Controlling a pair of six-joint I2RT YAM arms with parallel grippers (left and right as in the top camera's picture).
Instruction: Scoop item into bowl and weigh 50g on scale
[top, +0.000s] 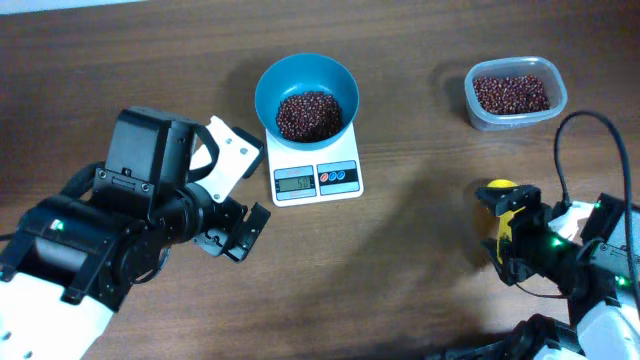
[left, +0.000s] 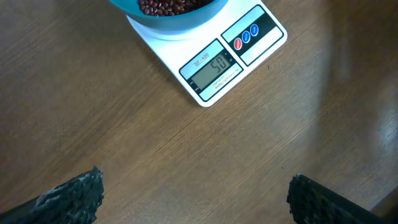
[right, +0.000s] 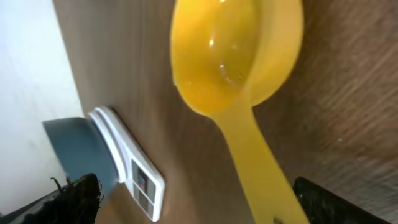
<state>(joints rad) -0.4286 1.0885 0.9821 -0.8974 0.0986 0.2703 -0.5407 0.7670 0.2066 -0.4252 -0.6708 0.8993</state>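
The teal-blue bowl (top: 268, 88) stands on the white scale (top: 315, 181) at the table's middle back and holds a heap of red-brown beans (top: 307, 115). In the left wrist view the scale (left: 231, 59) display reads 50, with the bowl (left: 177, 22) at the top edge. My left gripper (top: 236, 234) (left: 196, 196) is open and empty, high over bare wood in front left of the scale. My right gripper (top: 512, 237) (right: 196, 199) is open at the front right. An empty yellow scoop (top: 497, 190) (right: 230, 56) lies with its handle between the fingers.
A clear plastic tub (top: 481, 118) with more beans (top: 511, 93) stands at the back right. A black cable (top: 560, 150) loops over the right arm. The scale (right: 134, 171) and bowl (right: 78, 149) also show far off in the right wrist view.
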